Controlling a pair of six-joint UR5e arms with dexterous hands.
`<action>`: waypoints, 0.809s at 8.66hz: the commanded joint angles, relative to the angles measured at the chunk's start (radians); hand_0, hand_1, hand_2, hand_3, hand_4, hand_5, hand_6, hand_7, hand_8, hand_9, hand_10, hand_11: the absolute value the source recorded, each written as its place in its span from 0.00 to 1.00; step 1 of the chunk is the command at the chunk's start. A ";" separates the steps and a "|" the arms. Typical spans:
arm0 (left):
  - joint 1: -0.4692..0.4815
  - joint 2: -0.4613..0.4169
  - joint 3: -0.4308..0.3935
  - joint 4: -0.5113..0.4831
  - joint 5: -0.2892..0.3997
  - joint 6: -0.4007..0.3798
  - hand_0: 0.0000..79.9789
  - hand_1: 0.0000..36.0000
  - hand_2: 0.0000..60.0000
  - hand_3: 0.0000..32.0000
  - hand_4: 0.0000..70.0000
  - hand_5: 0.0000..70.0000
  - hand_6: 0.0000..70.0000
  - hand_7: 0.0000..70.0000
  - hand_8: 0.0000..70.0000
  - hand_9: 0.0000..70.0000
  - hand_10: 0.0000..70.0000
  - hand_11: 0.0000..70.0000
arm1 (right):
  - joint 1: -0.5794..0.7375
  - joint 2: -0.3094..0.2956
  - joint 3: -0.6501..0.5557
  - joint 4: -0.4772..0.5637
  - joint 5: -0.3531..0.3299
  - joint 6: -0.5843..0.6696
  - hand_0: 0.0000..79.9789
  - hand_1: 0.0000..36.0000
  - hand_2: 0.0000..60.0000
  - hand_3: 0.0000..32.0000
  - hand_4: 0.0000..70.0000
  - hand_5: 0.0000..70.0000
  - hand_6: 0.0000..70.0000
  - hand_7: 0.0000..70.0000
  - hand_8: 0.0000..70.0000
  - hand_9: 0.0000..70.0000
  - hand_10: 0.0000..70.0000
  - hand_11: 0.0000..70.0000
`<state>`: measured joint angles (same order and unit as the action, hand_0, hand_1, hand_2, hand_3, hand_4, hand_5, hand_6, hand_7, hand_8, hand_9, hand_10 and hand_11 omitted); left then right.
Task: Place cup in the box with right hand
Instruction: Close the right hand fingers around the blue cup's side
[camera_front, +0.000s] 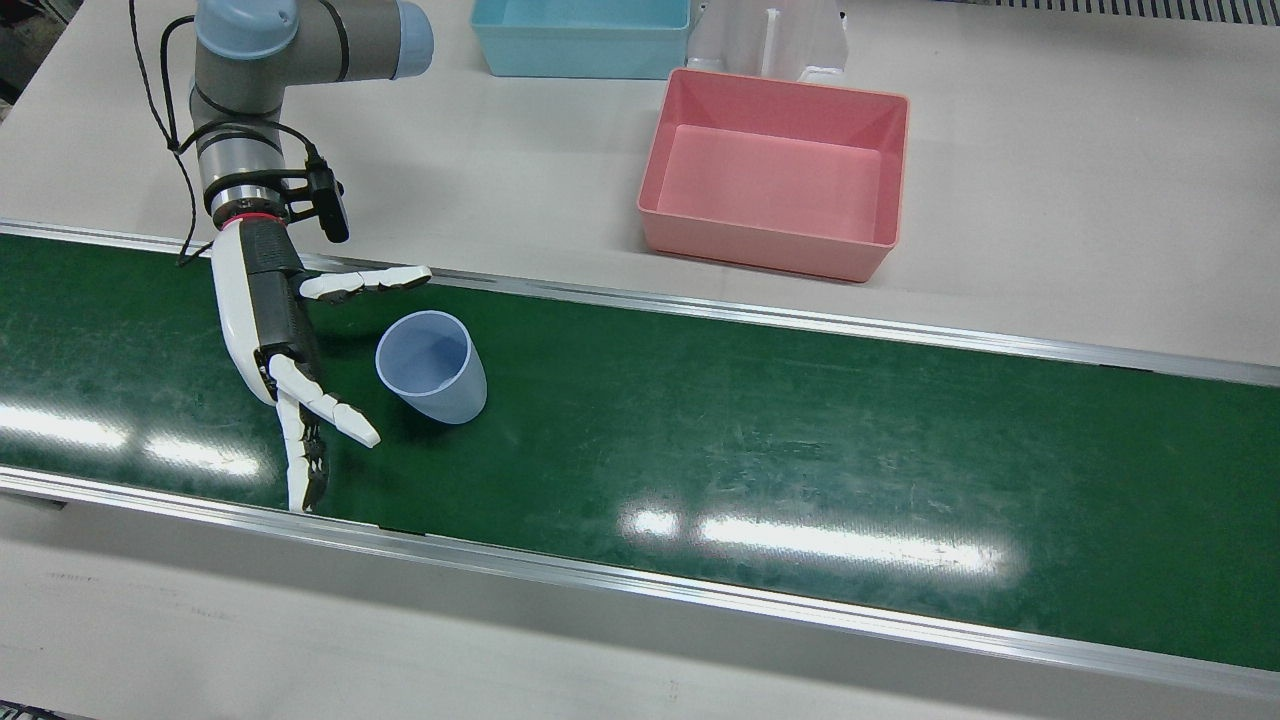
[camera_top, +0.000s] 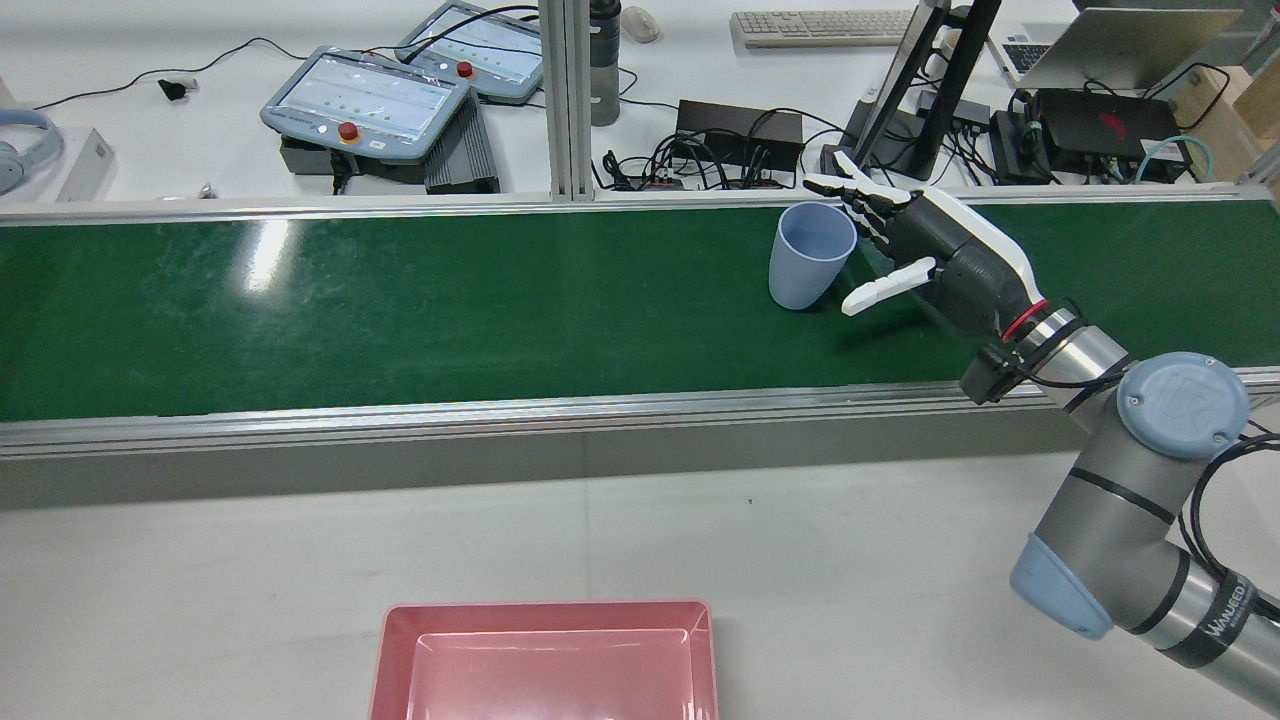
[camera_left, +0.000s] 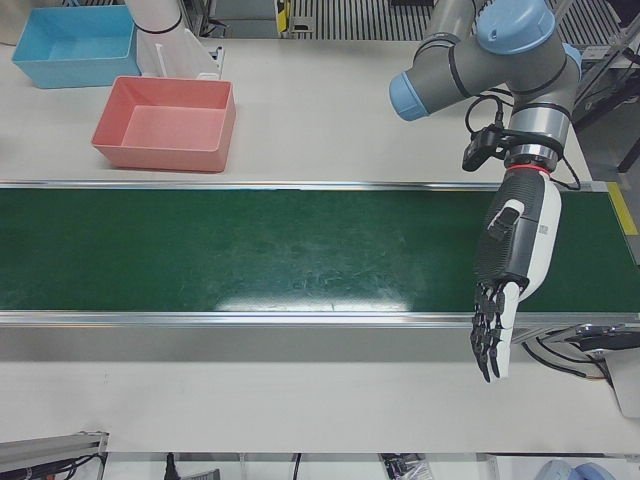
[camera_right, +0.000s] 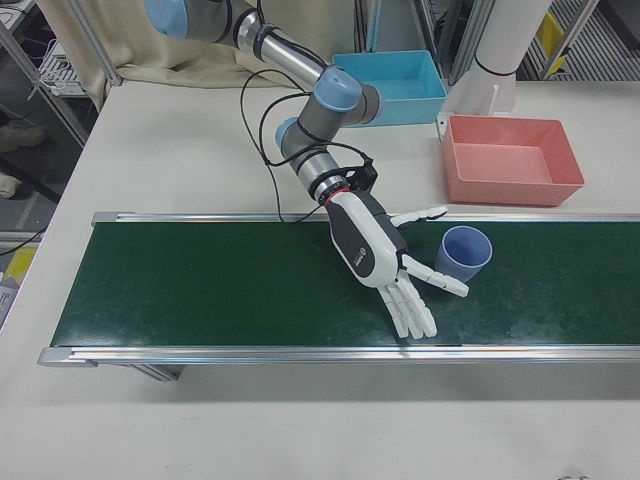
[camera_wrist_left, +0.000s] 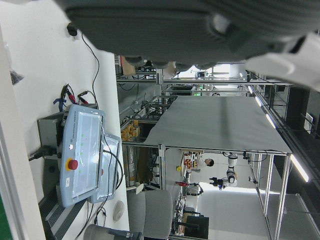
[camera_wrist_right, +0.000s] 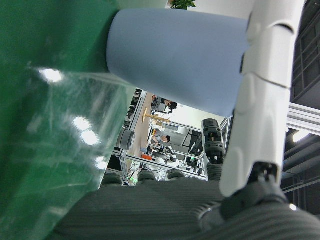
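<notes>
left-front view alone shows the left hand (camera_left: 505, 270), fingers straight and released, holding nothing. front view: smooth pale-blue tapered cup (camera_front: 432, 366) upright on the glossy green belt (camera_front: 800, 440), beside the right hand (camera_front: 275, 330), fingers spread, released. pink rectangular plastic box (camera_front: 775, 175) on the desk (camera_front: 1050, 200), well apart.

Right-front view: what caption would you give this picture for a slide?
Open right hand beside an upright pale blue cup on the green conveyor belt, pink box waiting empty behind.
</notes>
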<state>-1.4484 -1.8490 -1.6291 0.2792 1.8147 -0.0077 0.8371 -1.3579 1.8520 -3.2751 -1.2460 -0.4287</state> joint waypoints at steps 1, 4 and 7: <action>0.000 0.001 0.000 0.000 0.000 0.000 0.00 0.00 0.00 0.00 0.00 0.00 0.00 0.00 0.00 0.00 0.00 0.00 | -0.006 0.000 -0.004 0.000 0.000 -0.004 0.71 0.65 0.16 0.00 0.02 0.10 0.02 0.00 0.00 0.00 0.00 0.00; -0.001 0.001 0.000 0.000 0.000 0.000 0.00 0.00 0.00 0.00 0.00 0.00 0.00 0.00 0.00 0.00 0.00 0.00 | -0.012 0.000 -0.005 0.000 0.002 -0.004 0.71 0.66 0.16 0.00 0.03 0.10 0.02 0.00 0.00 0.00 0.00 0.01; 0.000 0.001 0.000 0.000 0.000 0.000 0.00 0.00 0.00 0.00 0.00 0.00 0.00 0.00 0.00 0.00 0.00 0.00 | -0.016 0.000 0.001 0.000 0.016 -0.001 0.70 0.71 0.24 0.00 0.02 0.10 0.02 0.00 0.00 0.00 0.00 0.02</action>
<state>-1.4484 -1.8485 -1.6291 0.2792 1.8147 -0.0077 0.8223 -1.3576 1.8473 -3.2751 -1.2443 -0.4316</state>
